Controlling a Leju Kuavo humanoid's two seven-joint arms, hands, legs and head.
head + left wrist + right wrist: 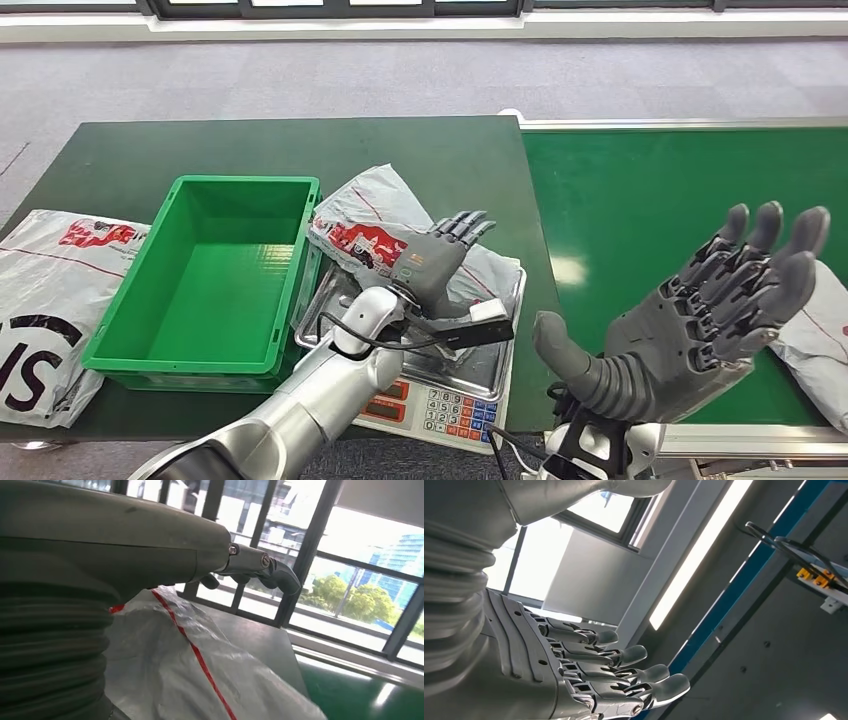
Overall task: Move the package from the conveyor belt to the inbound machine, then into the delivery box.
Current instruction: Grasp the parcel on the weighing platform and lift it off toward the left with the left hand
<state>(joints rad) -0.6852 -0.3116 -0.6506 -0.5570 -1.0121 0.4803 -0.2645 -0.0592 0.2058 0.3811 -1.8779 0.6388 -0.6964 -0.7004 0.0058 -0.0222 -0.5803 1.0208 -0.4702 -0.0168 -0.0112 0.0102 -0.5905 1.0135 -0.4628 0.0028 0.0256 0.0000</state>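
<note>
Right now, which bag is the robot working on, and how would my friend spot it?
Find the green crate in the middle of the dark table. Just beside it sits a metal scale with number keys, and the package lies on its tray with the left hand resting on it. Unlike the other bags, it is the one on the scale.

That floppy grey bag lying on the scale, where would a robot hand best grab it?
Probably the bunched far end of the grey bag, which pokes past the scale toward the green bin. Come from above: it is soft, lies flat, and the left robot hand already rests on its middle.
</note>
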